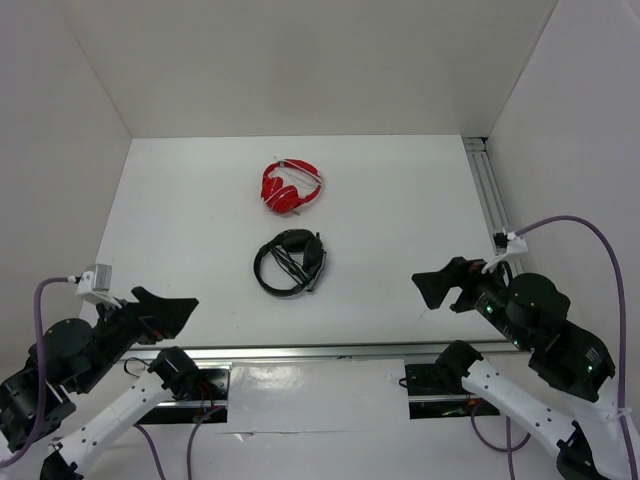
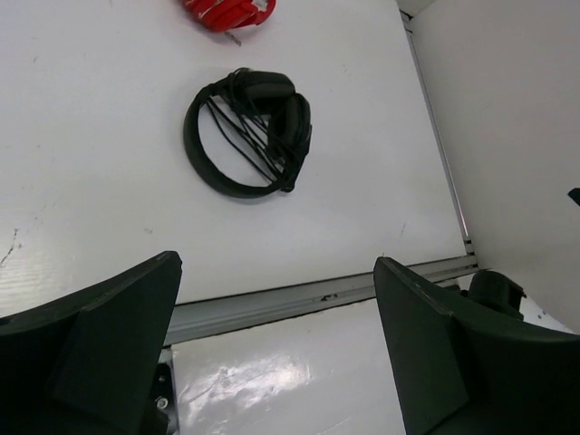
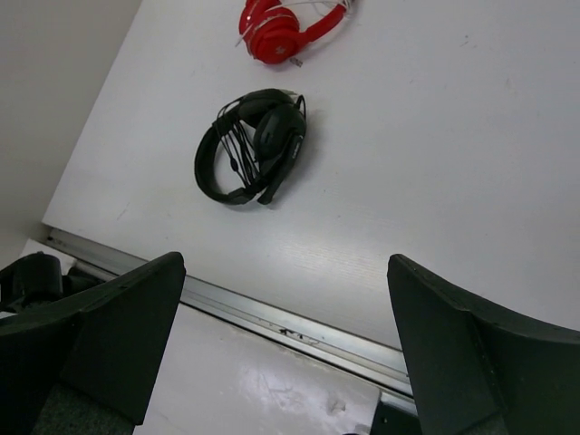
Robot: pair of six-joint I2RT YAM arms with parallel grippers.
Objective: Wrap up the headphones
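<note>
The black headphones (image 1: 290, 262) lie flat near the middle of the white table, earcups folded together at the right, with the thin black cable strung across the headband loop. They also show in the left wrist view (image 2: 249, 133) and the right wrist view (image 3: 249, 145). My left gripper (image 1: 175, 310) is open and empty, at the near left, well short of them. My right gripper (image 1: 440, 285) is open and empty, at the near right, also well apart from them. Both grippers hang over the metal rail at the table's near edge.
Smaller red headphones (image 1: 290, 185) lie just behind the black ones. A metal rail (image 1: 310, 352) runs along the near edge, and another rail (image 1: 490, 195) runs along the right wall. White walls close in the left, back and right.
</note>
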